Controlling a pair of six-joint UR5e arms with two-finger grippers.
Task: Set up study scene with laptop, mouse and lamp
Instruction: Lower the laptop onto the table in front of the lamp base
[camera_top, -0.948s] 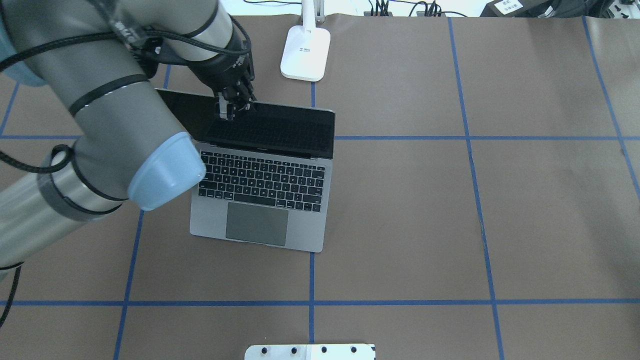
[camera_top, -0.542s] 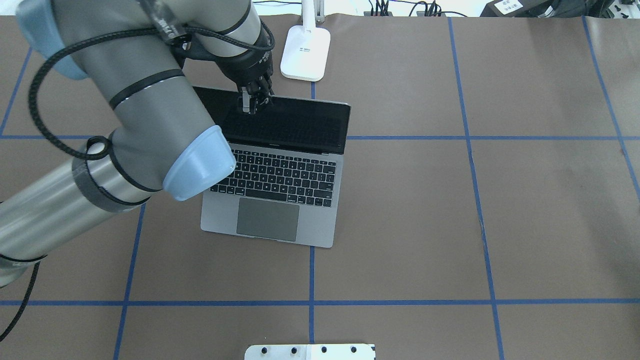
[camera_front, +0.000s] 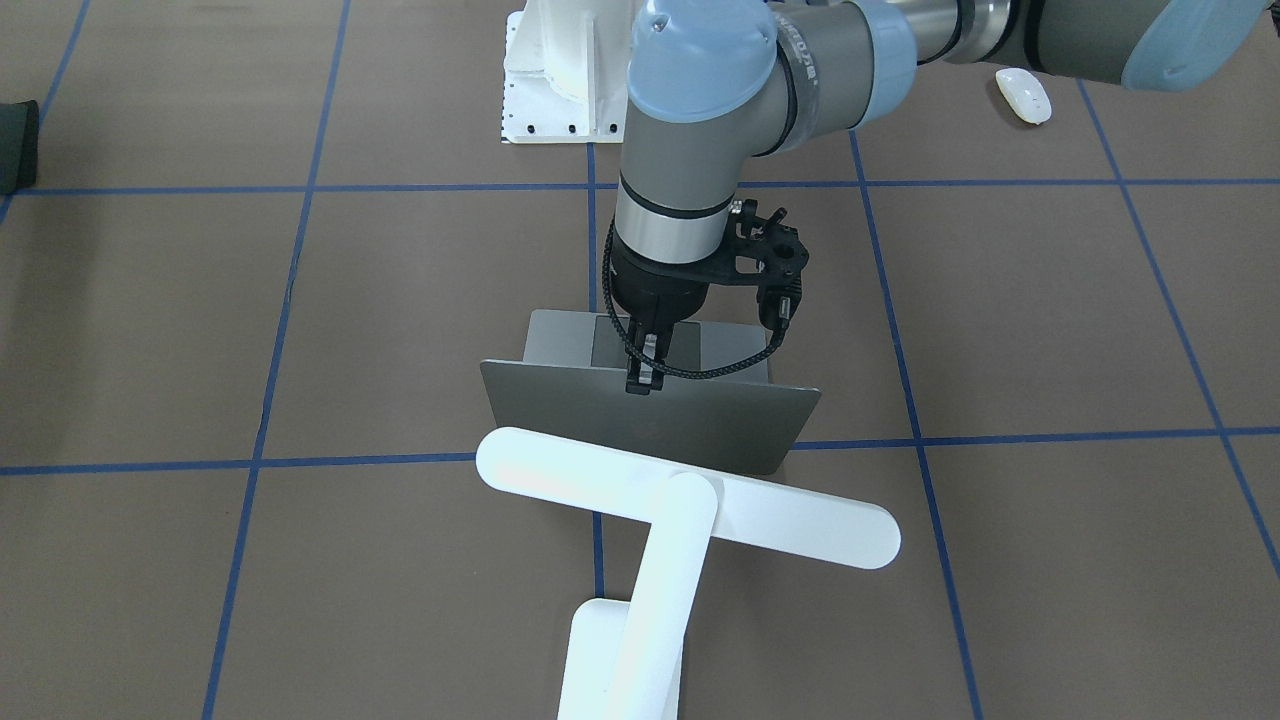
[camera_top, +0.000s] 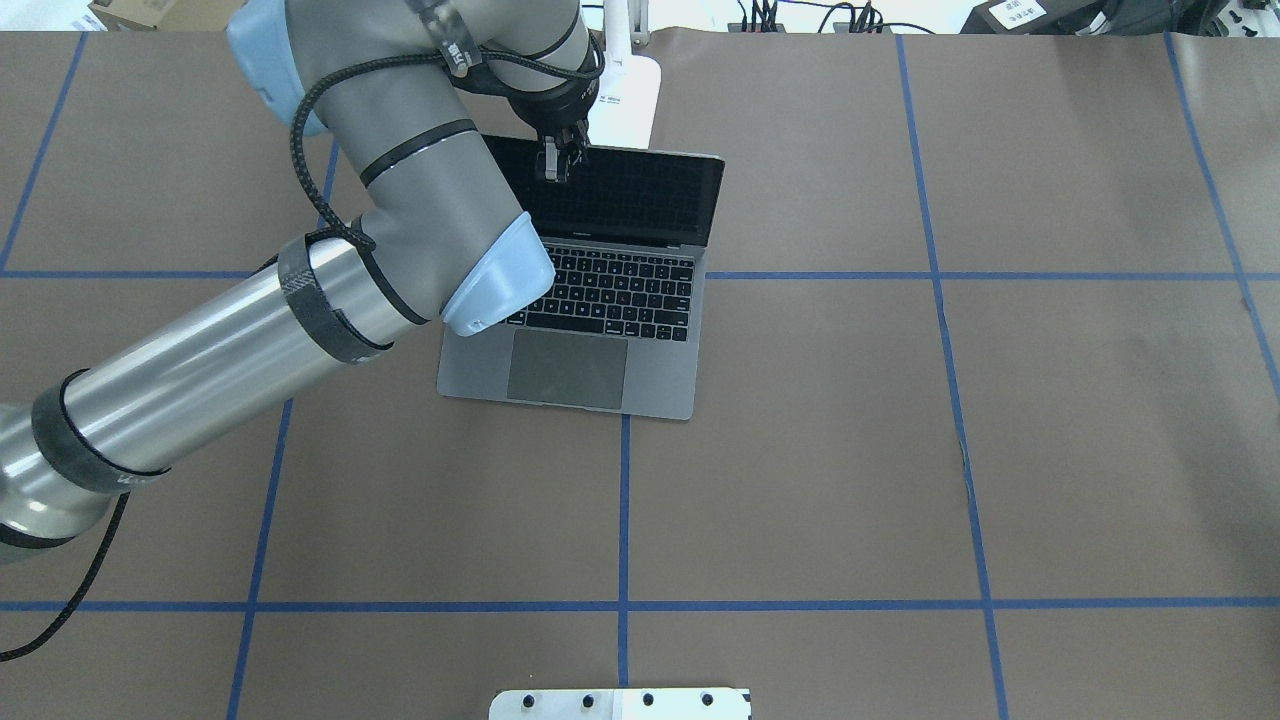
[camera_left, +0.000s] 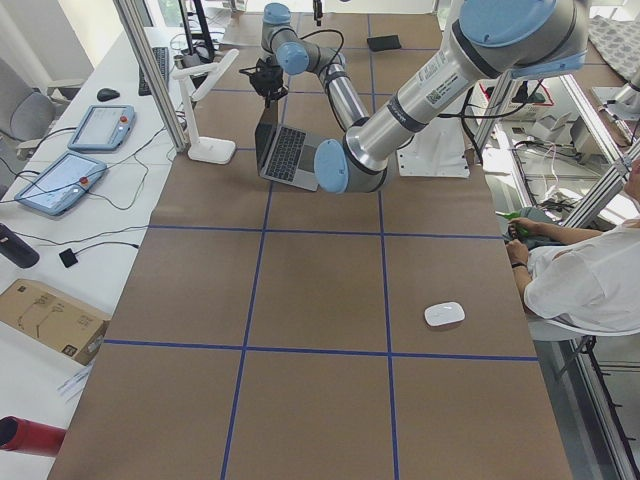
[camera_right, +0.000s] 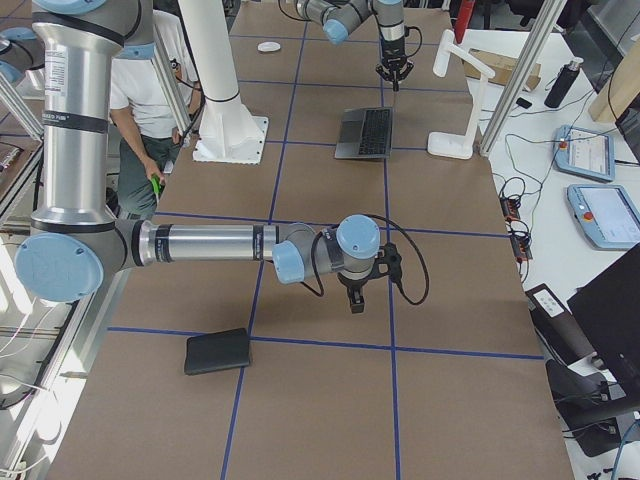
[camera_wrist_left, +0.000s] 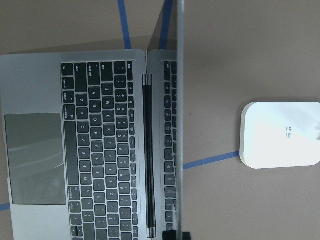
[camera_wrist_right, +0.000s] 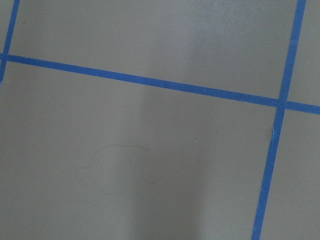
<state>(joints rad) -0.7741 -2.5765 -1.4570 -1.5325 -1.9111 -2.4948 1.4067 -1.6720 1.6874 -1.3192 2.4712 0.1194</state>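
The left gripper (camera_top: 556, 170) has its fingers (camera_front: 633, 378) squeezed nearly shut on the top edge of the laptop (camera_top: 600, 345) screen, likely to drag it into place, with the lamp (camera_front: 690, 495) just behind them.

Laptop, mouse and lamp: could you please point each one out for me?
laptop (camera_top: 567, 368): overhead exterior view, on its grey trackpad.
mouse (camera_front: 1023, 96): exterior front-facing view, on its white top shell.
lamp (camera_front: 580, 480): exterior front-facing view, on its flat bar head.
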